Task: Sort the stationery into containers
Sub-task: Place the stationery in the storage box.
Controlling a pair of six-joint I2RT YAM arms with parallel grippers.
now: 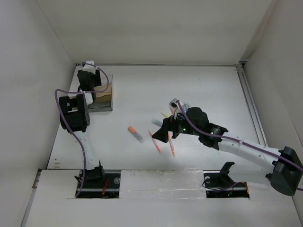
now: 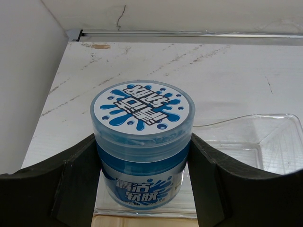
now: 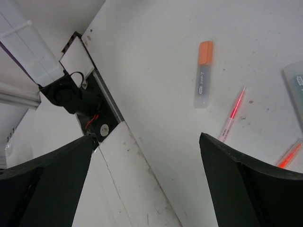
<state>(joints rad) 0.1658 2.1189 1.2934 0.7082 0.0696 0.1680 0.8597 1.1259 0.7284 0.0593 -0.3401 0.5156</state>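
The right gripper (image 3: pixel 147 182) hangs well above the middle of the table with its jaws spread wide and nothing between them. Just ahead of it lie loose pens: an orange-capped highlighter (image 3: pixel 203 73) with a grey barrel, and beside that a thin pink-red pen (image 3: pixel 233 113), both flat on the white surface and apart from each other.

Farther back, at the far left corner, the left gripper (image 2: pixel 143 175) is clamped at about half width on a round blue-and-white jar (image 2: pixel 142 123), one black finger (image 2: pixel 78 182) pressed to each side. It holds the jar upright over the wooden organiser (image 1: pixel 105 97). The left wrist view shows a clear plastic tray (image 2: pixel 279 137) under and beside the jar, and a strip of pale wood at the bottom edge. Whether the base already rests on something, I cannot tell.

The step in hand looks like the setting-down of this jar at the containers. The next move probably calls for a short straight descent, then a release without tipping it.

The jar is squat, with translucent blue walls and a flat lid. A white label with blue splash marks and bold characters covers the lid, and more characters run around its body.
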